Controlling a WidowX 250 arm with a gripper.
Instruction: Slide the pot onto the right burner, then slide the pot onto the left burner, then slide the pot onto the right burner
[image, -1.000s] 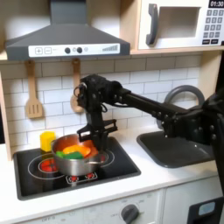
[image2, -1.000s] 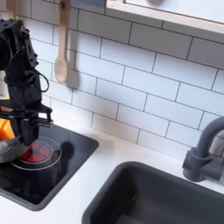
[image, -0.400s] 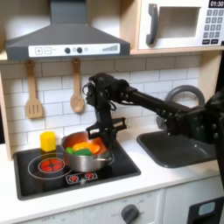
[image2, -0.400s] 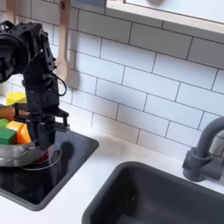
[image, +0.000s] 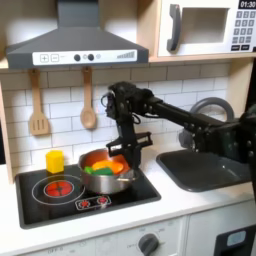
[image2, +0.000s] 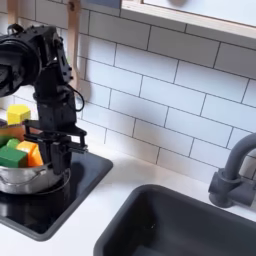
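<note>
Toy kitchen, black hob | your gripper (image: 127, 152) clamps the pot (image: 106, 173) by its rim | pot sits over right burner, left burner (image: 61, 187) bare | risk: pushing too fast tips out food, or rim slips free.

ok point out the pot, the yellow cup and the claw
pot (image: 105, 180), first exterior view, front of its silver wall
yellow cup (image: 54, 161), first exterior view, middle of its side
claw (image2: 57, 152), second exterior view, between its fingertips
</note>
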